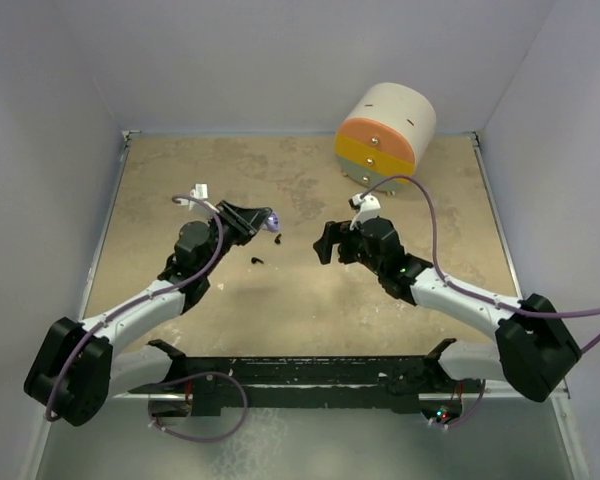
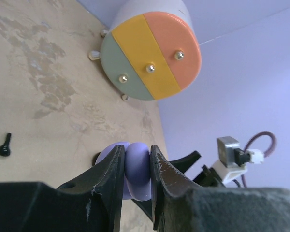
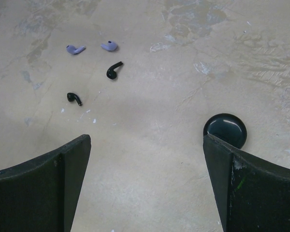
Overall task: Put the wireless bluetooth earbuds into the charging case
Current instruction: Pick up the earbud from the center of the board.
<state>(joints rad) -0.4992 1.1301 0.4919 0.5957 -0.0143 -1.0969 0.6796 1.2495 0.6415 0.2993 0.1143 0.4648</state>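
**Spotter:** Where do your fingers stand?

**Me:** My left gripper [image 2: 136,151] is clamped on the lavender case [image 2: 137,181]. There is one finger on each face, and the puck stands on edge between them. I cannot tell whether its lid is open. My right gripper [image 3: 146,140] is spread wide, with nothing between its fingers [image 3: 63,169].

**Spotter:** And the buds?

**Me:** All four lie loose on the table [image 3: 150,193], ahead of the right fingers. The two lavender earbuds [image 3: 109,46] are farthest out, side by side. The two black earbuds [image 3: 114,70] are nearer, but well apart from either fingertip. The black case [image 3: 225,129] lies just ahead of one fingertip. Beyond the left fingers sits the striped drum [image 2: 150,55], well away.

**Spotter:** What worries you?

**Me:** Three things.
- **The case slipping:** it is smooth and rounded, and I'm pinching it on curved faces. If I tilt it or press a bud in, I judge it could squirt out.
- **The buds skidding:** they are tiny. Jaws this wide, closing slightly off-centre, would flick a bud across the table rather than catch it.
- **The black case getting knocked:** if I sweep the right fingers forward carelessly, that fingertip could shove it away.

I'd also check colours before seating anything, since a black bud doesn't belong in the lavender case.
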